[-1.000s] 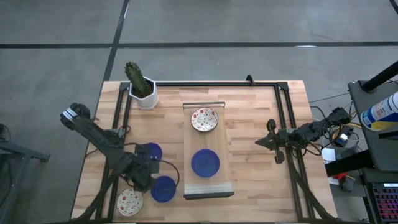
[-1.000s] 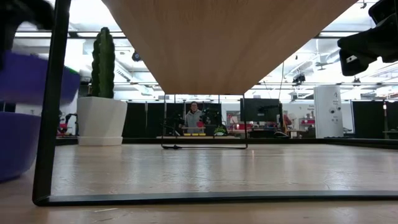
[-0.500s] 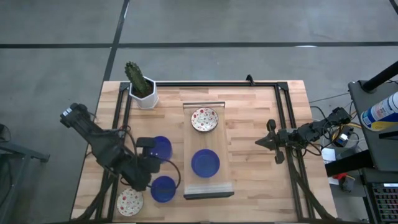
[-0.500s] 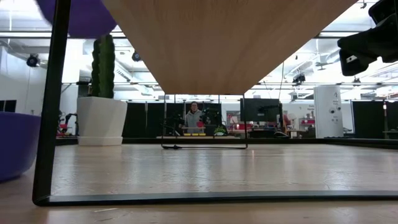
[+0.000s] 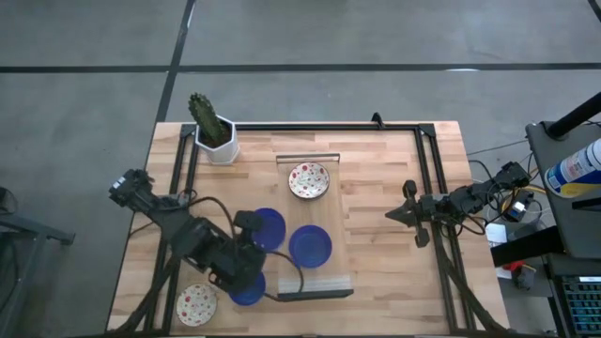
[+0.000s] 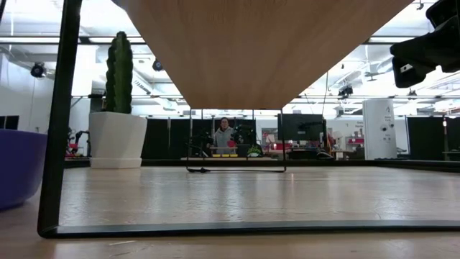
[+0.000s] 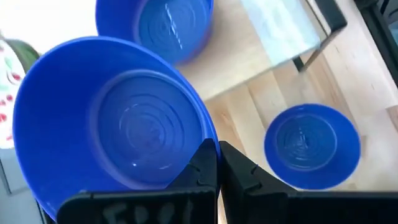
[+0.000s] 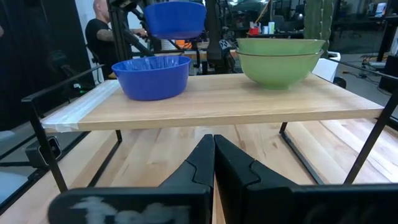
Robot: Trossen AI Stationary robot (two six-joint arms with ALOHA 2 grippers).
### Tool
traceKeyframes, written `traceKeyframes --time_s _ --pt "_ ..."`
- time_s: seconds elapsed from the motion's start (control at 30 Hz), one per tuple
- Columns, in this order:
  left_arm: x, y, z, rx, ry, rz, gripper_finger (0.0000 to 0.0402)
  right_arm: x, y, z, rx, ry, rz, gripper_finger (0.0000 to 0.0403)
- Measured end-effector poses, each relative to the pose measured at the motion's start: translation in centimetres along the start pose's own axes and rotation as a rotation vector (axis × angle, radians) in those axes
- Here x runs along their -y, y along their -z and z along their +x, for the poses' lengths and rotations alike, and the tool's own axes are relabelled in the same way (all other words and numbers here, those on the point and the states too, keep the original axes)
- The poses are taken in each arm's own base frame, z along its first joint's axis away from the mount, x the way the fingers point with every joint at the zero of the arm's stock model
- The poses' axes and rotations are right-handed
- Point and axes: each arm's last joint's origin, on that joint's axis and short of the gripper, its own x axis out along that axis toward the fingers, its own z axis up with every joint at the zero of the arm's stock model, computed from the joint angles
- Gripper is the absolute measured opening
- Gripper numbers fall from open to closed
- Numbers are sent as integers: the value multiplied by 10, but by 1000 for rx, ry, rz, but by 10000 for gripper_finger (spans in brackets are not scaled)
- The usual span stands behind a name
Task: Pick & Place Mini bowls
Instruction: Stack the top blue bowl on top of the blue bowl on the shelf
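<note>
My left gripper [image 5: 252, 225] [image 7: 217, 152] is shut on a cobalt blue mini bowl [image 5: 268, 228] [image 7: 118, 124], carried in the air just left of the wooden riser [image 5: 315, 282]. It shows raised in the right wrist view as the blue mini bowl [image 8: 174, 18]. A second blue bowl [image 5: 309, 246] and a speckled bowl [image 5: 309, 180] sit on the riser. A third blue bowl [image 5: 246, 289] [image 7: 311, 146] and another speckled bowl [image 5: 195, 304] rest on the table. My right gripper [image 5: 394, 216] [image 8: 213, 149] waits shut above the table's right side. My left gripper pinches the blue bowl's rim [image 7: 210, 138] on the side nearest the wrist, one finger inside the bowl and one outside. The fingers come from the table's left. The bowl is lifted clear of the table, mouth up and roughly level.
A white pot with a green cactus [image 5: 214, 131] [image 6: 118, 137] stands at the far left corner. A black frame [image 5: 423, 188] runs round the table. The riser stands on thin black legs [image 6: 61, 115]. People and equipment show in the room beyond the table.
My left gripper has lifted the blue bowl off the table and carried it toward the table's right, up to the riser's left edge. In the low view the bowl has risen out of the picture. The other bowls have stayed in place.
</note>
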Motion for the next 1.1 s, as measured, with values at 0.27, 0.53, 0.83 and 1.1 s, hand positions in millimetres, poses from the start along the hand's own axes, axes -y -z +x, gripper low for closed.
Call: traceKeyframes --time_s 0.27,0.53,0.83,1.1 --pt "-17 -28 0 29 13 77 0 0 0 0 0 0 0 8" --pt "-32 -47 18 12 23 167 0 0 0 0 0 0 0 8" --pt "-43 -59 35 1 66 249 0 0 0 0 0 0 0 8" --pt "-45 -66 44 12 125 292 0 0 0 0 0 0 0 8"
